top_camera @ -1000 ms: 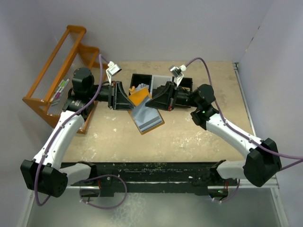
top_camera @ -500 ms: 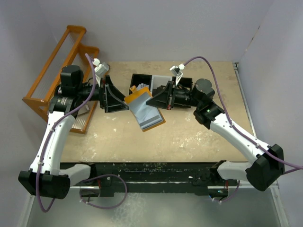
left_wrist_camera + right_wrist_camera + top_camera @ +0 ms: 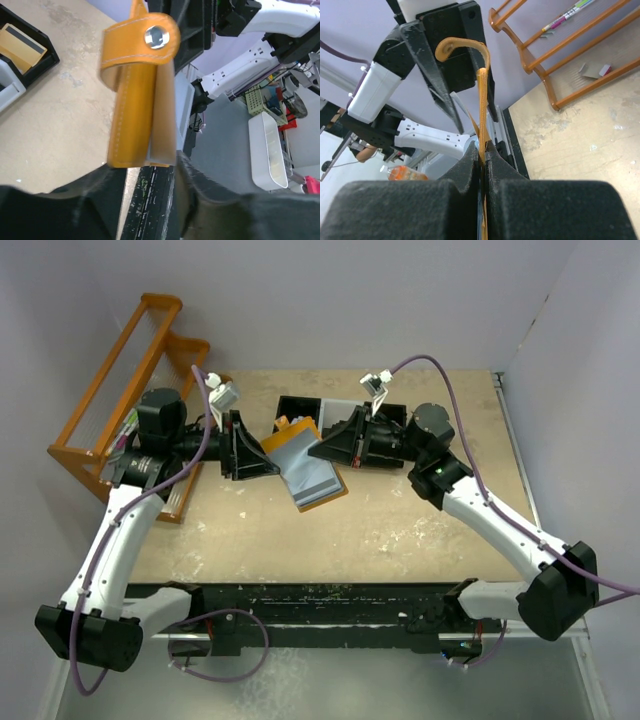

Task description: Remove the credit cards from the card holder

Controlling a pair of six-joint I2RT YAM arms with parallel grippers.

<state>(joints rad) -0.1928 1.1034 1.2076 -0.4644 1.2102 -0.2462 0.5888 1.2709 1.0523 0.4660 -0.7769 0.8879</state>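
Wallet (image 3: 308, 468): open, lifted off the worktop (image 3: 420, 520), frame centre.
Right fingers (image 3: 465, 170): clamped on its orange edge.
Left fingers (image 3: 75, 205): straddling the folded half; grip cannot be told.
Advice: hold right steady, spread the pocket, then draw the cards.

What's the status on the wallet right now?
Right gripper shut on wallet edge. Left gripper around its folded end, grip unclear. Wallet held between them. Nothing blocking.

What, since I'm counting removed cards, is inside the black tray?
In the left wrist view, a tan card with a dark stripe lies in one compartment of the black tray, something pale grey in the next. From above, the raised card holder covers part of the tray.
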